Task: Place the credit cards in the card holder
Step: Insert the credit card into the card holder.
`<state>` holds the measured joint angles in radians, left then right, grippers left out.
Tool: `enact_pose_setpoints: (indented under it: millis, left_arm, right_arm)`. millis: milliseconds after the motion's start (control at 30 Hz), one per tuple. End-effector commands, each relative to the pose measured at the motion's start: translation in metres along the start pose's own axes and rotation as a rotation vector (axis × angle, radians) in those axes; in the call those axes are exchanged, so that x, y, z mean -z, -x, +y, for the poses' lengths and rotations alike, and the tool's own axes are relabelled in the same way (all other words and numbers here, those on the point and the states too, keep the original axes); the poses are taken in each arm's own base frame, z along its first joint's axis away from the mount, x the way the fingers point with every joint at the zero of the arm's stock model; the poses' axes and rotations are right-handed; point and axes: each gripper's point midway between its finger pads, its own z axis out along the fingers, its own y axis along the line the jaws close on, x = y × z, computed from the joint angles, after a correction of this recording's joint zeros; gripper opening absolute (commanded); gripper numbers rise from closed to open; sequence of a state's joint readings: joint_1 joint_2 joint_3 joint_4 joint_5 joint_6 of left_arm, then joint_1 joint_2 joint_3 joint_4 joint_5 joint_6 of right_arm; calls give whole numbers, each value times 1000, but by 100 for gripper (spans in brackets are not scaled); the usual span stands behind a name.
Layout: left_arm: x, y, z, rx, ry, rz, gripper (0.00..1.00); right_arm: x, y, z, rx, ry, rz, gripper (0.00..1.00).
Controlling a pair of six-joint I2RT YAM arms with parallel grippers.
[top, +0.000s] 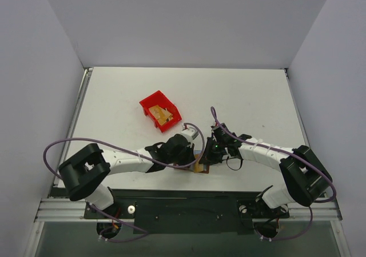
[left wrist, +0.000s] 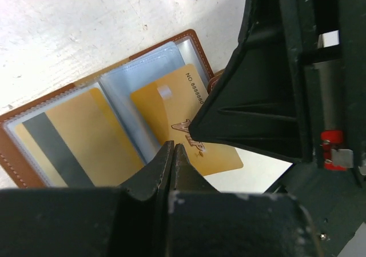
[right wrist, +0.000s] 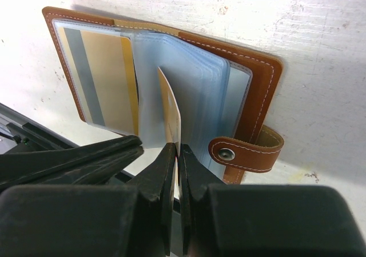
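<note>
The brown card holder [right wrist: 260, 80] lies open on the white table, its light blue pockets [right wrist: 200, 91] facing up. A gold credit card with a dark stripe [right wrist: 100, 77] sits in its left pocket. My right gripper [right wrist: 176, 148] is shut on a second gold credit card [right wrist: 170, 111], held on edge with its far end among the blue pockets. In the left wrist view this card [left wrist: 166, 111] lies partly in the right-hand pocket. My left gripper [left wrist: 173, 148] is shut on the edge of a blue pocket near the holder's fold [left wrist: 123, 105].
A red plastic bin [top: 153, 104] stands behind the arms, left of centre, with more gold cards [top: 164, 116] in it. The holder's snap tab [right wrist: 246, 152] sticks out toward my right gripper. Both grippers crowd together over the holder [top: 199, 167] near the table's front edge.
</note>
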<state>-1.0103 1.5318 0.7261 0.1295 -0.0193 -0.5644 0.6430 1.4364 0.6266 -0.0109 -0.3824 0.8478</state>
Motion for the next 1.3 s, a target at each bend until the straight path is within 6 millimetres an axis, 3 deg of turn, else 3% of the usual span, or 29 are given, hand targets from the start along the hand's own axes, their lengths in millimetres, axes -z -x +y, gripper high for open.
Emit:
enact_pose_setpoints:
  millis: [0,167,400,733,1267]
  left_arm:
    - [-9,13,-18,-16,-66,-50,0]
    - [-17,4,-13,-16,-48,-24,0]
    - [-24,-10,12,-35,62,14,0]
    - [-16,-20,41,-33,170,25,0]
    - [-11,-54,58,26,188,64,0]
  right_arm:
    - [-7,-5,-25,-9,-107,-4,0]
    - [-7,-5,-26,-8,-109,-2,0]
    - [-6,-6,-27,-9,-109,-2,0]
    - [0,-1,-24,2,-97,-34,0]
    - [24,12,-25,-4,-74,-131,0]
